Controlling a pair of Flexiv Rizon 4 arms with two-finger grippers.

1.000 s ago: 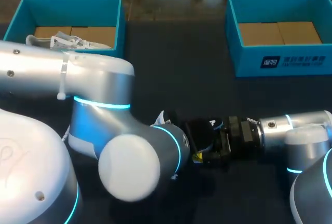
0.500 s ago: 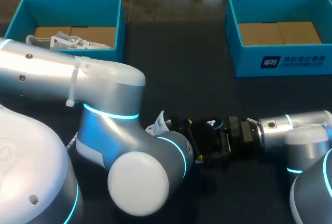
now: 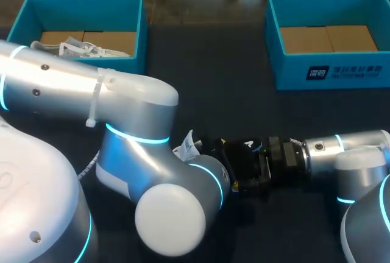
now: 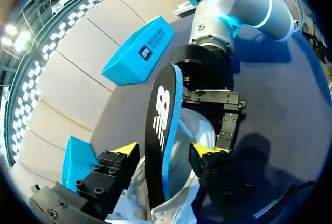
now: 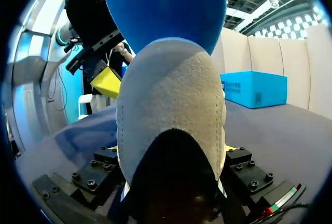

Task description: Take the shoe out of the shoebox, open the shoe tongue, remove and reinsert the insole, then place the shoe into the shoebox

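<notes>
shoe [image 5: 171, 115] heel-on, gripped between right fingers [image 5: 244, 169] | blue insole [image 5: 166, 11] standing up from it | shoebox [image 5: 254, 89] beyond

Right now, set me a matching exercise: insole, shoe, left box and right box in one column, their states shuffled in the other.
1 insole
2 shoe
3 left box
4 right box

A shows only its brown bottom
B clamped between the right fingers
C holds a second shoe, white with laces
D stands up out of the shoe

Pairs: 1-D, 2-B, 3-C, 4-A
</notes>
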